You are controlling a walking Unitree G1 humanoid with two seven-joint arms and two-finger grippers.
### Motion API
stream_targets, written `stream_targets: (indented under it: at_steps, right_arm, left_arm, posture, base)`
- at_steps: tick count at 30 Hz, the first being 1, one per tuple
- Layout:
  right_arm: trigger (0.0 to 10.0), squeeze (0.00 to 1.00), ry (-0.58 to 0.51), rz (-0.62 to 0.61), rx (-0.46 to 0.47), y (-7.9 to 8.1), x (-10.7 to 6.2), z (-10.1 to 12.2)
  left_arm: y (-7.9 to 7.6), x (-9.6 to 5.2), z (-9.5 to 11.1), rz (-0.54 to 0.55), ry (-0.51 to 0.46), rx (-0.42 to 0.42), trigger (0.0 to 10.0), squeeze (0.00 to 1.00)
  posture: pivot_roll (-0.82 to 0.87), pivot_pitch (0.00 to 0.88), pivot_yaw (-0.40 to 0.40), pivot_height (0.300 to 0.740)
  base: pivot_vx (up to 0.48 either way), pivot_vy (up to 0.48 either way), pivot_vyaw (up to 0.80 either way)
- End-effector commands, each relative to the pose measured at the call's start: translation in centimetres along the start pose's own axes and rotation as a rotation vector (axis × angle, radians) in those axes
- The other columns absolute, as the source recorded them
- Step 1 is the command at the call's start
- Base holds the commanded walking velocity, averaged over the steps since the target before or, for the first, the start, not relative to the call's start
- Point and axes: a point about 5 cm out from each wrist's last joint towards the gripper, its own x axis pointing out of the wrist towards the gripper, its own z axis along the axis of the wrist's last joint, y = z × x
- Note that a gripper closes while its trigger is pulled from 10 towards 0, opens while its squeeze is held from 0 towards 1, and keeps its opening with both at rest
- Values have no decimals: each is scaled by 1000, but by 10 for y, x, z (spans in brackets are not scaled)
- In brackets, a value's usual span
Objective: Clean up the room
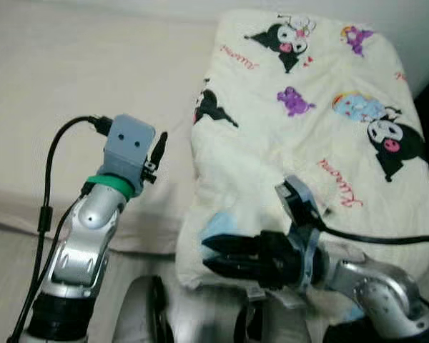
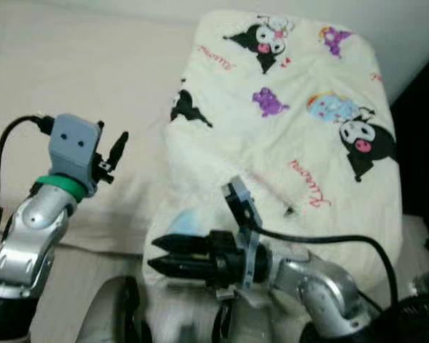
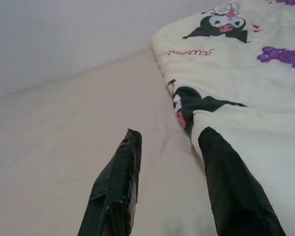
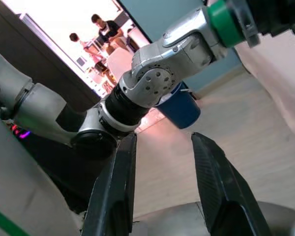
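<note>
Cream quilt (image 1: 307, 143) w/ cartoon prints lies folded on the bed (image 1: 71, 86), its near edge hanging toward the robot, prob. the thing to tidy. Left gripper (image 3: 169, 142) is raised over bare sheet just beside the quilt's side, fingers spread, empty. Right gripper (image 1: 211, 256) sits low at the near edge, pointing across, fingers apart, nothing held — looks like lining up for a grab.

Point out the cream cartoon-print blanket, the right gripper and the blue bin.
cream cartoon-print blanket (image 1: 300, 136): left eye view, middle of the fabric
right gripper (image 1: 209, 256): left eye view, between fingertips
blue bin (image 4: 183, 109): right wrist view, its side
</note>
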Motion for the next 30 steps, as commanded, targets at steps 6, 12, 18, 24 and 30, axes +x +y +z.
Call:
stream_targets:
  at_steps: [6,12,18,24,30]
  right_arm:
    - [10000,0,-85,-65,-18,5,-21,10]
    - [10000,0,-214,-283,-137,-16,-35,29]
    - [10000,0,-259,-938,-186,-82,-79,12]
    - [10000,0,-217,-1304,-175,-108,-103,-14]
    - [10000,0,-20,-1728,-32,-110,-144,-64]
  left_arm:
    - [-3,8,4,-44,-26,3,10000,0]
    - [-12,7,2,-59,-20,-11,10000,0]
    - [-45,0,-41,-202,162,20,10000,0]
    - [-72,-14,-89,-331,394,28,10000,0]
    - [-78,-50,-147,-374,769,-24,10000,0]
  posture:
    - [-40,139,57,600]
    - [-35,137,60,600]
    - [-22,141,56,600]
    - [-24,142,54,600]
    - [-44,150,64,600]
  base:
    - [0,0,0]
    - [0,0,0]
    - [0,0,0]
    - [0,0,0]
    - [0,0,0]
